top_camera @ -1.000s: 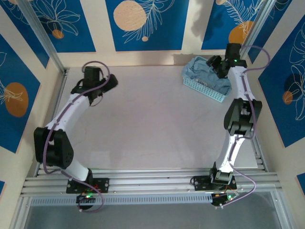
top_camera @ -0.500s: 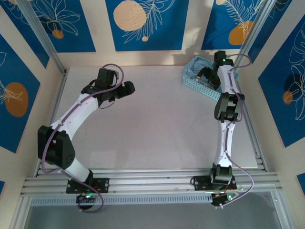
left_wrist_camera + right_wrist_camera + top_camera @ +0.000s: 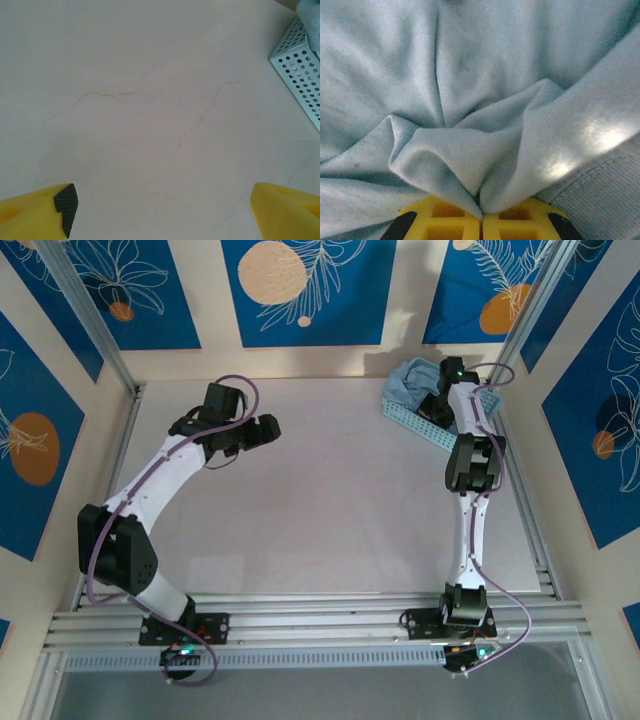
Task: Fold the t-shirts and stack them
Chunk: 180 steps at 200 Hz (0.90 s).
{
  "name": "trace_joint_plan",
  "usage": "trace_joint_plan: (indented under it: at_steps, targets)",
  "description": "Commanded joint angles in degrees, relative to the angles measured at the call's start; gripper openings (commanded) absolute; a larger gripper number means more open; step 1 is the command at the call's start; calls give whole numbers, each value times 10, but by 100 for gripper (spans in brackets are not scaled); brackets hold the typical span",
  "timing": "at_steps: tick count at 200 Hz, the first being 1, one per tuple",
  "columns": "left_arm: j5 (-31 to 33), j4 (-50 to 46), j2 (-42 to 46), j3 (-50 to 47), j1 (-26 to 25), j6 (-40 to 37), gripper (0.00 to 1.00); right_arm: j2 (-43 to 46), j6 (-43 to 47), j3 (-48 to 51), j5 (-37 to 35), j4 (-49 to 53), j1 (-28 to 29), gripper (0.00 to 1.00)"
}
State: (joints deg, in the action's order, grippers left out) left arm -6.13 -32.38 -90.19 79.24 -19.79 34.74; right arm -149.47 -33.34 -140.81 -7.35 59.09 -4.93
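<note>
The t-shirts lie bunched in a light-blue perforated basket at the far right corner of the surface, dusty-blue cloth heaped above the basket's rim. The right arm stretches from its base at the near edge straight out to that corner, and its wrist tips down into the basket.

In the right wrist view, the right claw is pressed together on a raised fold of the t-shirts. The two yellow fingers meet with a ridge of blue fabric pinched between them, and creased cloth spreads out around the pinch. A ribbed hem runs across the lower right of that view.

The left arm bends out over the far left part of the surface, and the left claw hangs above bare surface, well apart from the basket. In the left wrist view its yellow fingers stand wide apart with nothing between them, a dark pad showing on one fingertip. Beneath lies pale surface marked by thin hairline cracks. One corner of the basket appears at the right edge of that view, with a bit of blue cloth above it.
</note>
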Motion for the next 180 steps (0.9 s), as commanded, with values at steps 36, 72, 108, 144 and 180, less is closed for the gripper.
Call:
trace_joint_plan:
  at_steps: [36,72,108,144,180]
  targets:
    - [9,-8,29,8,-3,-11,87,160,22,-19,-6,-105,8,0]
    - [26,-12,28,9,-3,-10,85,223,25,-84,56,-146,23,0]
    - [109,-68,34,26,-2,-2,84,314,34,-84,128,-204,72,0]
    - [185,-87,65,16,-2,2,84,407,36,-32,148,-248,177,0]
    - [254,-92,109,-3,-2,8,84,462,15,82,126,-261,282,0]
